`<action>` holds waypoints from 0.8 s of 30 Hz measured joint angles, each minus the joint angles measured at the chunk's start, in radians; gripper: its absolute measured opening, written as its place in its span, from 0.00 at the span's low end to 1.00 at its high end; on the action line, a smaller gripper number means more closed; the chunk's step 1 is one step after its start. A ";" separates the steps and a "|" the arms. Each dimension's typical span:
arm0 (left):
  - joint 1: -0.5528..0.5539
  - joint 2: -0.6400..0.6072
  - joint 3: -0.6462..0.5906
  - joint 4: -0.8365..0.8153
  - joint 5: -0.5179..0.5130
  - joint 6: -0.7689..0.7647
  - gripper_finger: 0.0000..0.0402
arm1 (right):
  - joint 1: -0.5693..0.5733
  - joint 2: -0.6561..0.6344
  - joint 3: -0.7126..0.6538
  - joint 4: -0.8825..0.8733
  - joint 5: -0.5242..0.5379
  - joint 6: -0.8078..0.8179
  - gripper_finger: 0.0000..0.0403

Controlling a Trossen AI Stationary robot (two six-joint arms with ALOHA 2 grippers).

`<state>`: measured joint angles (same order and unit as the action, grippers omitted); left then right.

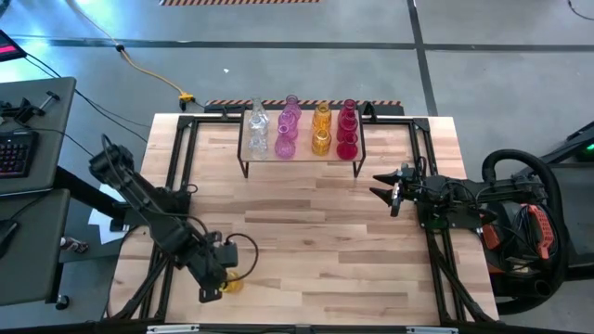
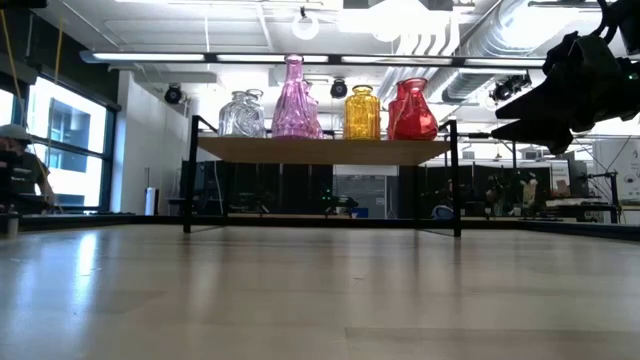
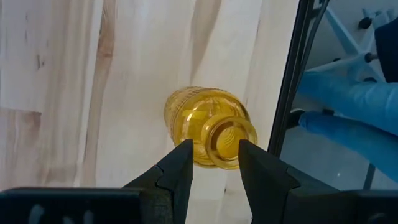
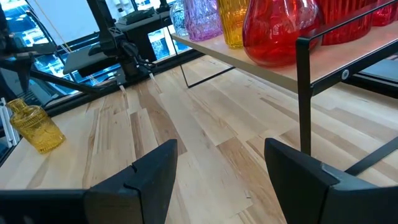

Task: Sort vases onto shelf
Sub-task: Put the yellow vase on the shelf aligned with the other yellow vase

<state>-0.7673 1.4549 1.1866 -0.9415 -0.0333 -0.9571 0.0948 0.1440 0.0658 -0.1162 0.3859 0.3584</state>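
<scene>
We see the left gripper [image 1: 221, 286] low over the near left corner of the table [image 1: 306, 232], directly above a lone amber vase [image 3: 208, 126] that stands upright near the table's edge. In the left wrist view its two fingers [image 3: 177, 171] are parted above the vase's narrow neck and rim; they look close to the glass, but they are not yet around it, so the vase is not grasped. The right gripper [image 1: 382, 188] hangs above the table on the right side, just in front of the shelf's right end, its jaws spread wide and holding nothing. The shelf [image 1: 302, 160] stands at the far middle of the table on thin black wire legs. From above we count more than eight vases on it, set in four rows by colour from left to right: clear vases [image 1: 257, 130], pink-purple vases [image 1: 288, 130], two amber-yellow vases [image 1: 321, 130] and three red vases [image 1: 347, 132]. With the one under the left gripper, that makes more than nine vases in sight, three of them amber. In the low view the shelf's vases show as a row, with a tall pink one standing highest.
</scene>
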 joint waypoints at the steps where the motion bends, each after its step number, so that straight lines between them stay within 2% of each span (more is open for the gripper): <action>1: -0.002 0.008 0.000 0.004 -0.001 -0.001 0.30 | 0.000 0.000 0.000 0.000 0.000 0.000 0.56; 19: -0.008 0.104 0.002 0.020 -0.009 0.047 0.29 | 0.000 0.000 0.000 0.000 0.000 0.000 0.56; 24: -0.008 0.104 0.002 0.029 -0.010 0.052 0.23 | 0.000 0.000 0.000 0.000 0.000 0.000 0.56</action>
<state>-0.7753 1.5586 1.1885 -0.9121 -0.0436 -0.9054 0.0948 0.1440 0.0658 -0.1162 0.3859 0.3584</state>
